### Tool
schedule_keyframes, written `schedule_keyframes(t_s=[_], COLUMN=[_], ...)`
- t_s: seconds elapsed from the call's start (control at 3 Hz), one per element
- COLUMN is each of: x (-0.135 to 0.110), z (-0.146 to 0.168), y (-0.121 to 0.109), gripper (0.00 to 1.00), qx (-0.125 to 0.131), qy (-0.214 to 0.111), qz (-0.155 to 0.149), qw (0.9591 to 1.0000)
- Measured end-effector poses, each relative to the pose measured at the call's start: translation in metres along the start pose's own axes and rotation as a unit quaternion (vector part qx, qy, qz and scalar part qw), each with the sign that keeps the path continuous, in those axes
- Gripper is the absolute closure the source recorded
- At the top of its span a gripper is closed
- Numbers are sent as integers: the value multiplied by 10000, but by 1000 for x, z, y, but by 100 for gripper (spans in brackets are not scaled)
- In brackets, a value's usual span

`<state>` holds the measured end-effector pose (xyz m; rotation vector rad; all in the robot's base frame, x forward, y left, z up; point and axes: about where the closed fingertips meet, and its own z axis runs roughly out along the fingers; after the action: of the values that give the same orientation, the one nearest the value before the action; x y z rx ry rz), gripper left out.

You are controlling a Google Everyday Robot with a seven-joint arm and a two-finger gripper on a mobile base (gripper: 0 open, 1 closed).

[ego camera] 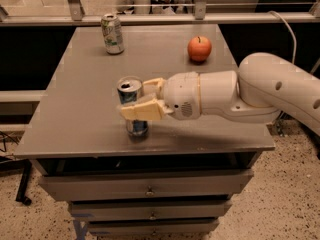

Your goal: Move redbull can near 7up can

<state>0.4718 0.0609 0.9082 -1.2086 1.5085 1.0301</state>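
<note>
The redbull can (131, 95), slim, blue and silver with a silver top, stands upright near the front edge of the grey table (80, 109). My gripper (142, 99) comes in from the right, its cream fingers (142, 111) closed around the can's middle, one in front and one behind. The 7up can (112, 33), pale green and white, stands upright at the table's back left, well apart from the redbull can.
A red apple (199, 48) sits at the back right of the table. My white arm (250, 96) stretches over the table's right side. Drawers (150, 189) are below the front edge. A metal rail runs behind the table.
</note>
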Motion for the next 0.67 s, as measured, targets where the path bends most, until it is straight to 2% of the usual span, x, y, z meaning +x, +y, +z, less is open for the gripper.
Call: schedule_keyframes(t_s=[0.33,0.67], x=[-34,-34], z=[-28,-28], y=[-41,-41], gripper=[100,100], qx=[420,419], qy=[-35,-35], qz=[-501,-502], qw=[9979,9979])
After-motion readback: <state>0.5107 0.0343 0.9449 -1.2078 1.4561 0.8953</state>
